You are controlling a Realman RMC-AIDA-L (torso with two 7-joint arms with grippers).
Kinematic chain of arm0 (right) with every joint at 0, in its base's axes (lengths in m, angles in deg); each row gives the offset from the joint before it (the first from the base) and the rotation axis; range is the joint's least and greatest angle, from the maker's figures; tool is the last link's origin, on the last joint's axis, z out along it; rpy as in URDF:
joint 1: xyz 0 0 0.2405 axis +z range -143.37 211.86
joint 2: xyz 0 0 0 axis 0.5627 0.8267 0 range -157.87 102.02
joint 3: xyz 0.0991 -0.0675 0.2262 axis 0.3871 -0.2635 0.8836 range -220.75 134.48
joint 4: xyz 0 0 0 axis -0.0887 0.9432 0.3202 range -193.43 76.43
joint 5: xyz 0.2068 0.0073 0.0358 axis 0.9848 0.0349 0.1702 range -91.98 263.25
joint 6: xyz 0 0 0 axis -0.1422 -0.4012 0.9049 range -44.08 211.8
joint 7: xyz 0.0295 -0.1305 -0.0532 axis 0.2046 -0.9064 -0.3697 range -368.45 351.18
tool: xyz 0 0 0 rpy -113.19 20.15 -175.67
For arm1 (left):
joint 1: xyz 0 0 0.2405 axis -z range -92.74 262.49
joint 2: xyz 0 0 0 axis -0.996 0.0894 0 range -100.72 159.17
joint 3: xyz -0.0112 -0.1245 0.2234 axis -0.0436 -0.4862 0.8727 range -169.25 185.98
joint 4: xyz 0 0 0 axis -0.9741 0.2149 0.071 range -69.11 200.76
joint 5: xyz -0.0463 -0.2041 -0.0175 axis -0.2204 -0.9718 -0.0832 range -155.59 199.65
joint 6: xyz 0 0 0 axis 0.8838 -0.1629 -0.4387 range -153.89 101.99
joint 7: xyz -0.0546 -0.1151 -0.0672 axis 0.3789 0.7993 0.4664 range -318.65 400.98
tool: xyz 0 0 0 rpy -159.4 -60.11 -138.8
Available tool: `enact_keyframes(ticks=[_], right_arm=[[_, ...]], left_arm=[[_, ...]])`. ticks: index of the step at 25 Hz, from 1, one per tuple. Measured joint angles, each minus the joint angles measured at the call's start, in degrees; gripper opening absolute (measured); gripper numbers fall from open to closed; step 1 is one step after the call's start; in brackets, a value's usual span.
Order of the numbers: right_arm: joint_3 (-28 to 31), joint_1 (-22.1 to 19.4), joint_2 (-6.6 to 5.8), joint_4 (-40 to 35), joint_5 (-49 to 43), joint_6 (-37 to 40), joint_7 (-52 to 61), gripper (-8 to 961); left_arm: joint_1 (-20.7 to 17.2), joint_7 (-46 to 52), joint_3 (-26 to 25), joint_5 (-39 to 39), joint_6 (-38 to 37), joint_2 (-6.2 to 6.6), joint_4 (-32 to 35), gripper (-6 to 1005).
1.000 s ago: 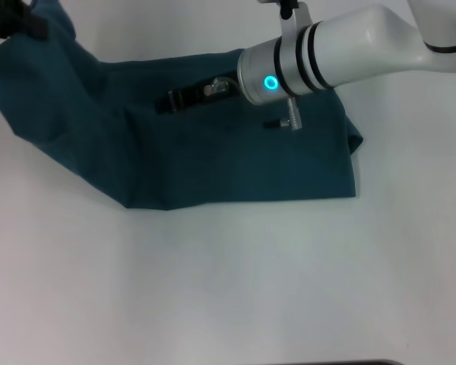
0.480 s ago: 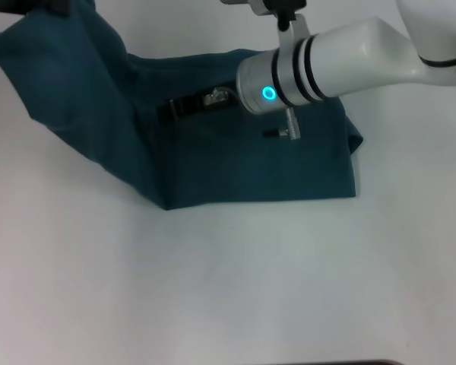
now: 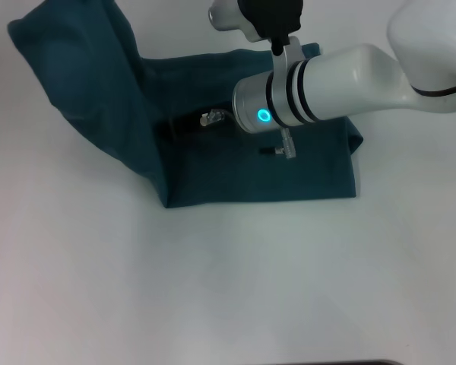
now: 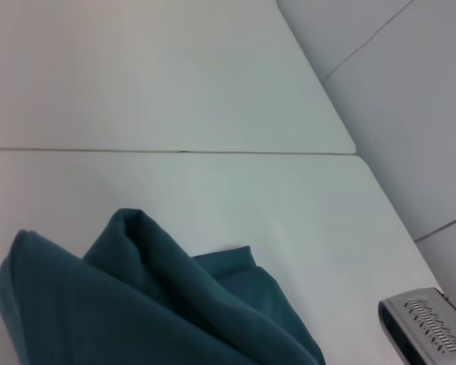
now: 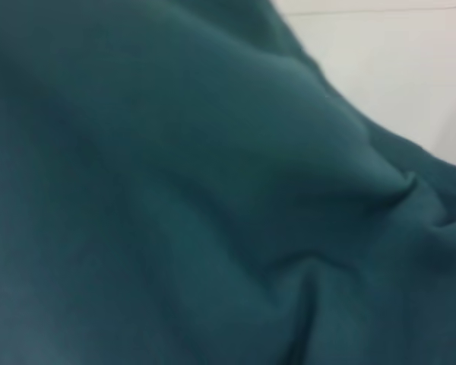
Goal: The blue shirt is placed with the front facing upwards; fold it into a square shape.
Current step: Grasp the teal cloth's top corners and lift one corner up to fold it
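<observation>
White, plain tabletop throughout, with a seam and pale wall panels at the far edge in the left wrist view. On its far half, spread from left to right: large dark teal-blue cotton shirt, already narrowed to a band, right end flat on the surface, left end raised in a tall peak toward the far left corner and leaning over the flat part. Lettering not visible.

Across the flat middle from the right: white right arm with black rings and a glowing teal ring; right gripper low over the cloth at the foot of the raised flap, opening impossible to judge. Left gripper out of the head view, presumably carrying the peak; grip unseen.

Step in hand, by judgement: cross-fold, left end over right. Next: carry the raised end rightward, lay edge on edge, clear the right gripper beforehand.
</observation>
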Motion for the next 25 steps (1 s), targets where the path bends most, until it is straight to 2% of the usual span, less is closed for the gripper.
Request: enact_keyframes(ticks=[7, 13, 15, 17, 25], right_arm=[[-0.2, 1.1, -0.07, 1.9, -3.2, -0.5, 6.6, 7], [3.8, -2.3, -2.15, 0.2, -4.0, 5.1, 7.7, 8], [6.1, -3.4, -2.12, 0.0, -4.1, 7.2, 5.9, 8], [7.1, -3.7, -1.55, -0.2, -4.1, 8.7, 3.9, 9], [4.7, -2.1, -0.80, 0.3, -6.2, 6.6, 7.8, 10]], left_arm=[[1.1, 0.4, 1.8, -0.1, 1.2, -0.64, 0.3, 55], [1.0, 0.4, 1.9, -0.1, 1.7, -0.31, 1.1, 55], [1.0, 0.4, 1.9, -0.1, 1.8, -0.31, 1.2, 55], [1.1, 0.4, 1.9, 0.0, 1.8, -0.31, 1.2, 55], [1.3, 0.5, 1.9, 0.0, 1.8, -0.41, 0.9, 55]])
